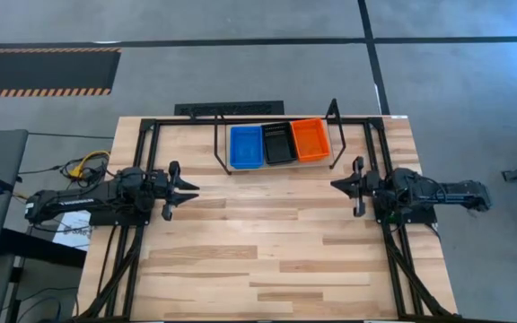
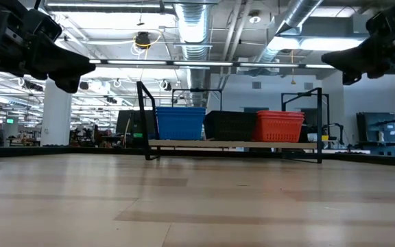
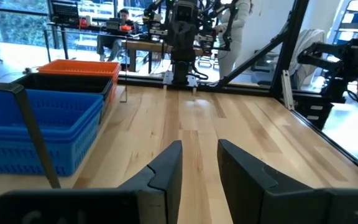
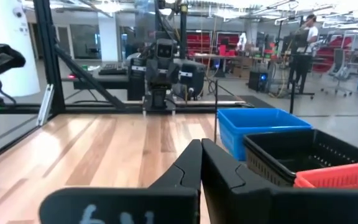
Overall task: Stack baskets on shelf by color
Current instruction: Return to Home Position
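Note:
Three stacks of baskets stand side by side on the shelf [image 2: 232,144] at the table's far middle: blue [image 1: 246,146] on the left, black [image 1: 279,143] in the middle, red-orange [image 1: 311,139] on the right. Each stack rests by its bottom on the wooden board. My left gripper [image 1: 194,188] hovers level over the table's left side, pointing right, open with a narrow gap [image 3: 199,155] and nothing in it. My right gripper [image 1: 335,184] hovers level over the right side, pointing left, shut and empty [image 4: 201,155]. Both stand nearer than the shelf and clear of it.
Black metal frame rods [image 1: 146,135] run along the table's far corners and beside both arm bases. Bare plank tabletop [image 1: 267,242] lies between the grippers and toward the near edge. Cables [image 1: 83,166] lie off the table's left edge.

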Tool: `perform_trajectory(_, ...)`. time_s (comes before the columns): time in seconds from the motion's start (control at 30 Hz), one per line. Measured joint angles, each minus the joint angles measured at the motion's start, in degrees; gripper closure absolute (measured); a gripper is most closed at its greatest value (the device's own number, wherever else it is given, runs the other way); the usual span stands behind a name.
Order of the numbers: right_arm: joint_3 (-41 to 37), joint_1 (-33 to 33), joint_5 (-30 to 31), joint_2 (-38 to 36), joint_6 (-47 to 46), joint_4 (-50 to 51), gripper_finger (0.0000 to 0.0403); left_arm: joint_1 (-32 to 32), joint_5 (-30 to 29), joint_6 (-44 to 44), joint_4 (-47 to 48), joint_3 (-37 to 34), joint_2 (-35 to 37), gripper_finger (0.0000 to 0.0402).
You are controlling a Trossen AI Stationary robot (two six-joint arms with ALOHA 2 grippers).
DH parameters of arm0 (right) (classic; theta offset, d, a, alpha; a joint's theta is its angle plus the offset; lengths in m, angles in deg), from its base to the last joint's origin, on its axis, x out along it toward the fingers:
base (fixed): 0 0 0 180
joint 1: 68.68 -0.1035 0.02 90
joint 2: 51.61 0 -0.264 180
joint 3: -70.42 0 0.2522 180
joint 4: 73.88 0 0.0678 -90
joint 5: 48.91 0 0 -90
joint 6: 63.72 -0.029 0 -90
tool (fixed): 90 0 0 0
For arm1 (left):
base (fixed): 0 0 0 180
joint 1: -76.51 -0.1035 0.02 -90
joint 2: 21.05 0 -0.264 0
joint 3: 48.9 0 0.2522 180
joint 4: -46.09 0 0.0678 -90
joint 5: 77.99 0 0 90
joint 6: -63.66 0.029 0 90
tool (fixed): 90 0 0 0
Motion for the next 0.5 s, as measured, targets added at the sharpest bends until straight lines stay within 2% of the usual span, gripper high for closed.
perform_trajectory(0.23,0.0,-1.0,-0.4,0.0,-1.5,0.8,0.0374,0.0,-0.7,-1.1,0.1,0.0,0.0,0.0313)
perform_trajectory(0.4,0.0,-1.0,-0.4,0.0,-2.0,2.0,0.0375,0.0,-5.1,-1.9,0.1,0.0,0.0,0.0313)
perform_trajectory(0.5,0.0,-1.0,-0.4,0.0,-3.4,2.1,0.0376,0.0,-5.2,-1.7,0.2,0.0,0.0,0.0313)
